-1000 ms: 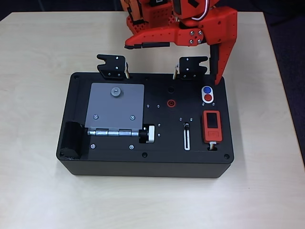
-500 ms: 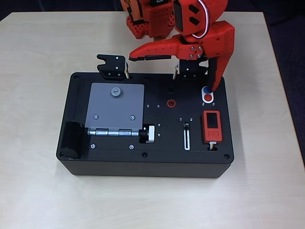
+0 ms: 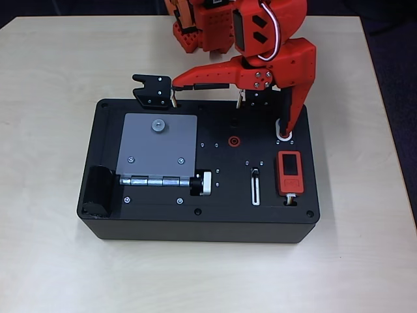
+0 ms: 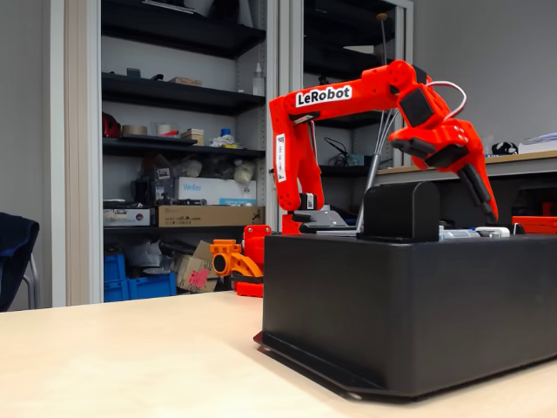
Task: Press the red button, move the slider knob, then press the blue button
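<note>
A robotics lab or workshop is being shown: dark shelving point(image 4: 174, 96) behind is being filled with boxes point(image 4: 209, 215), blue crates point(image 4: 139, 280) and spare parts, while a pale wooden counter point(image 4: 130, 357) is carrying a black test box point(image 4: 409, 305).

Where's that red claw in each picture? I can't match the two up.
Overhead view: the gripper is at upper right, open wide, one finger pointing down onto the white bezel on the black box.
Fixed view: the gripper is at upper right, one finger slanting down behind the box's top edge.
Shared landmark: the black box.
</note>
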Robot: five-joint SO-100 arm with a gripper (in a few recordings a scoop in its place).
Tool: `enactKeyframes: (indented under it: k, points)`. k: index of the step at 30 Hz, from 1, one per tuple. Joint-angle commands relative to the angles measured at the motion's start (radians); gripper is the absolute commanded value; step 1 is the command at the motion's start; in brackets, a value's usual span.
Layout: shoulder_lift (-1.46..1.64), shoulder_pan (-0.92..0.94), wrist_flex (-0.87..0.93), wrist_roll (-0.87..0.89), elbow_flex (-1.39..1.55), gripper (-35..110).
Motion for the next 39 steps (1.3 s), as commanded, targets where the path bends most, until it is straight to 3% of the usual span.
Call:
enactKeyframes:
  k: [1, 39]
  points:
    - [0.012, -0.020, -0.009, 0.012, 0.020, 104]
    - [0.094, -0.043, -0.087, 0.028, 0.160, 104]
